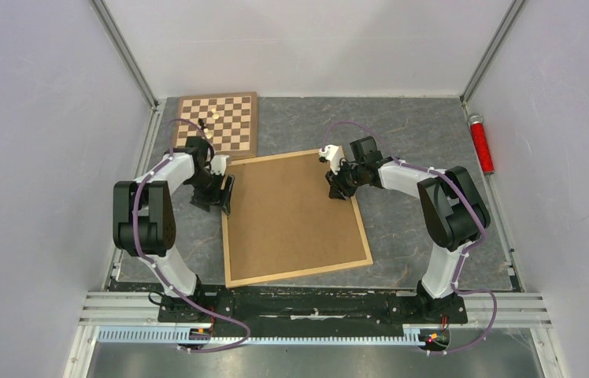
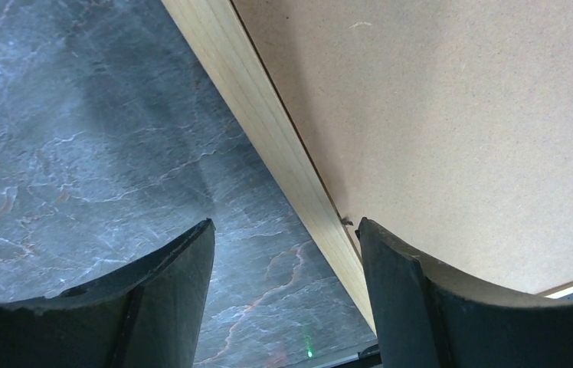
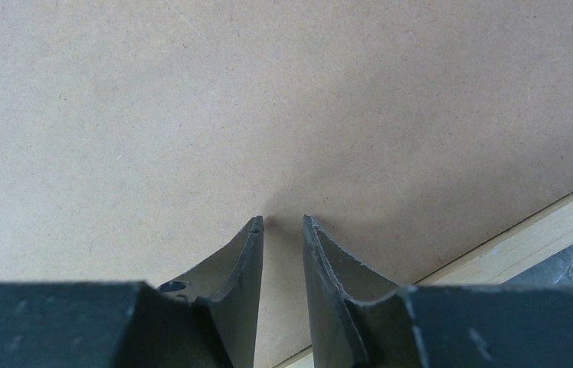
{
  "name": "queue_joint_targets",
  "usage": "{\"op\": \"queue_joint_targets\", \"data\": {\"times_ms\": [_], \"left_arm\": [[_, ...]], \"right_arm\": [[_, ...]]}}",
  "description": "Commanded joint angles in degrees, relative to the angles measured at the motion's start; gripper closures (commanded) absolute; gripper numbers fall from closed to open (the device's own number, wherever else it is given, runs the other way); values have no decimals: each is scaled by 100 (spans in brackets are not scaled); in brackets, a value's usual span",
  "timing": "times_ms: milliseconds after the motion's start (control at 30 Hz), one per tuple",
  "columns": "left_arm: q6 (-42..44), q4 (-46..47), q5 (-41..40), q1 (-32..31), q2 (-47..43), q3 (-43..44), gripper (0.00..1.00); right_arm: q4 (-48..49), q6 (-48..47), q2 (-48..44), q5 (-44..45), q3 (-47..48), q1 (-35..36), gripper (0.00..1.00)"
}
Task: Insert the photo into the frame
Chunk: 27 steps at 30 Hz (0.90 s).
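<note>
Setting: a dark, marble-veined table point(image 1: 417, 134) boxed in by plain white walls point(image 1: 299, 39), seen from above and behind two arms.

Frame: the light wooden frame point(image 1: 299, 273) lies flat at the middle of the table, between the two arms, turned slightly off square to the table's edges.

Backing: a brown backing board point(image 1: 295, 213) fills the frame from border to border, its plain side up.

Left gripper: the left gripper point(image 1: 216, 197) hangs at the frame's left border, near its far corner. In the wrist view its fingers point(image 2: 168, 284) stand wide apart, clamped on nothing. One is over bare table and the other over the edge of the backing board point(image 2: 460, 138), with the pale strip of frame point(image 2: 268, 130) running between them.

Right gripper: the right gripper point(image 1: 337, 189) is over the board near the frame's far right side. Its fingers point(image 3: 249, 261) are parted by a narrow gap with nothing between them, their tips close to the board point(image 3: 268, 100); whether they touch it cannot be told.

Far left: a checkered chessboard point(image 1: 236, 126) carries a few pieces point(image 1: 214, 117), its near corner just beside the frame's far left corner.

Right edge: a red cylinder point(image 1: 480, 143) lies well apart from the frame.
</note>
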Motion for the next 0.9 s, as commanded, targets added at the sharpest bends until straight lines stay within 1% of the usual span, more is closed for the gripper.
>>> {"op": "queue_joint_targets", "data": {"times_ms": [0, 267, 400, 500, 600, 767, 867], "left_arm": [[121, 4, -62, 54, -262, 37, 25], [227, -20, -120, 53, -245, -107, 25], [369, -102, 46, 54, -291, -156, 25], [736, -344, 454, 52, -449, -178, 25], [1218, -697, 624, 54, -675, -182, 25], [1908, -1152, 525, 54, -1005, -318, 25], [2222, -1233, 391, 49, -1244, -526, 25]], "right_arm": [[-1104, 103, 507, 130, -336, 92, 72], [-1105, 116, 520, 132, -326, 92, 72], [-1100, 115, 515, 131, -329, 92, 72], [-1102, 113, 527, 125, -324, 91, 72], [-1106, 86, 547, 93, -306, 92, 72], [-1140, -11, 588, -60, -219, 91, 72], [-1146, -54, 556, -45, -204, 91, 72]]}}
